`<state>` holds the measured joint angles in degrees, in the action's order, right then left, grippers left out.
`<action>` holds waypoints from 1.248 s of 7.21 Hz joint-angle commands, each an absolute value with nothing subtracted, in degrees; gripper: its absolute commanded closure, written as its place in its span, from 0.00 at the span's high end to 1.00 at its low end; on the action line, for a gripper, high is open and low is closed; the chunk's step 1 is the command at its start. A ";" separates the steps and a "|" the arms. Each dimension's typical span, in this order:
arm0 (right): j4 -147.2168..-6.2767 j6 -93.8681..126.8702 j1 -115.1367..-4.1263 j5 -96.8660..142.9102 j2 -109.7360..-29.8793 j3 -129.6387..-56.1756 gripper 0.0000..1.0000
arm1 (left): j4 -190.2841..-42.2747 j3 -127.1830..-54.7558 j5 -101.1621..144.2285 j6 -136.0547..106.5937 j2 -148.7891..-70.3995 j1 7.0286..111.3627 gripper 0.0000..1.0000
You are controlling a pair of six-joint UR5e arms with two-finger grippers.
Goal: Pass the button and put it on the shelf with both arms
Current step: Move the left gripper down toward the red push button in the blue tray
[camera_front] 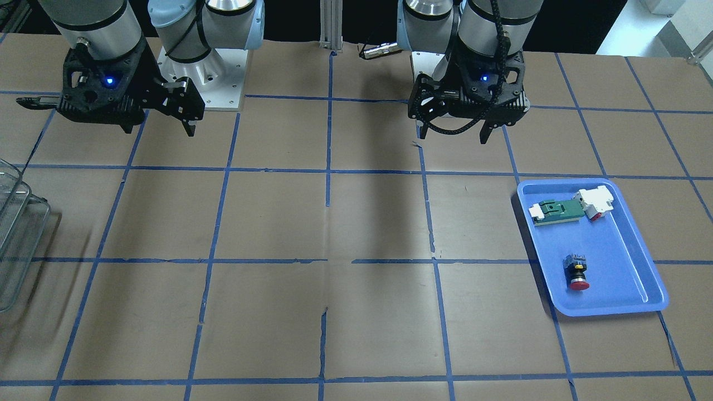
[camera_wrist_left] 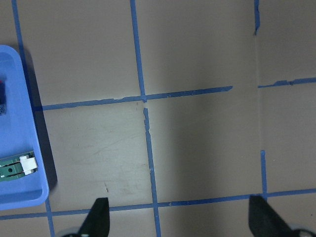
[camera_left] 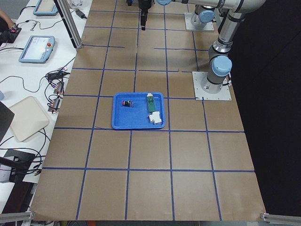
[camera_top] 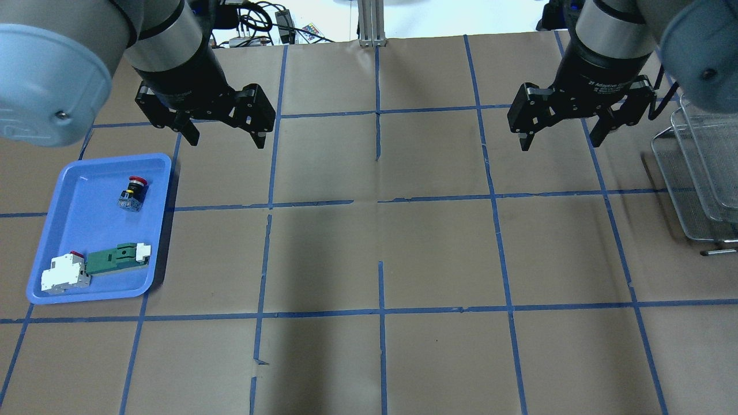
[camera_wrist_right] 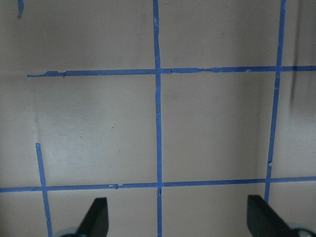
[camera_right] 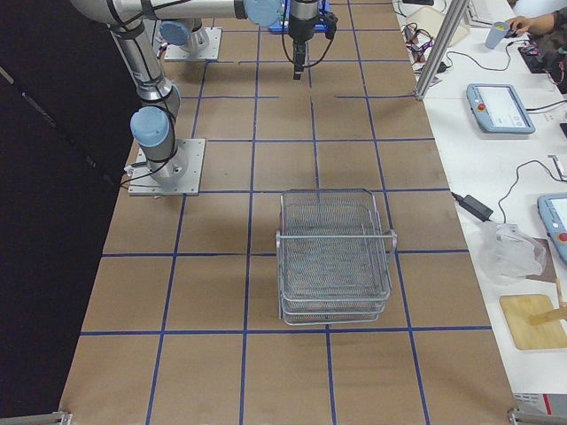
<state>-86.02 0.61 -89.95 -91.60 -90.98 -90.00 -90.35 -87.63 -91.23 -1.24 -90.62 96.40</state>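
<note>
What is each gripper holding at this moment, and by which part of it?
Nothing is held. The left gripper and the right gripper are both open and empty; the button lies in the blue tray.

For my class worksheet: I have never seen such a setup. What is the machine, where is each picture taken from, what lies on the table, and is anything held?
Two robot arms stand at a taped brown table. One picture looks down from behind them, one from across, two from the table's ends, two from wrist cameras. The left gripper and right gripper are open, holding nothing. A blue tray holds the red-capped button, a green connector and a white block. The wire shelf stands at the opposite end.
</note>
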 commanded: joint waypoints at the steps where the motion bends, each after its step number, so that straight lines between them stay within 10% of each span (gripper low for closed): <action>1: -88.05 -0.34 -90.00 -88.62 -90.71 -90.09 1.00 | -90.18 -87.63 -91.14 -1.06 -90.62 95.98 1.00; 9: -88.15 -0.26 -90.00 -88.59 -90.70 -90.35 1.00 | -76.44 -99.99 -92.20 17.23 -100.17 66.49 1.00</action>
<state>-88.13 -0.26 -90.00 -88.60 -90.73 -90.35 -82.64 -96.71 -92.27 9.36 -97.74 71.36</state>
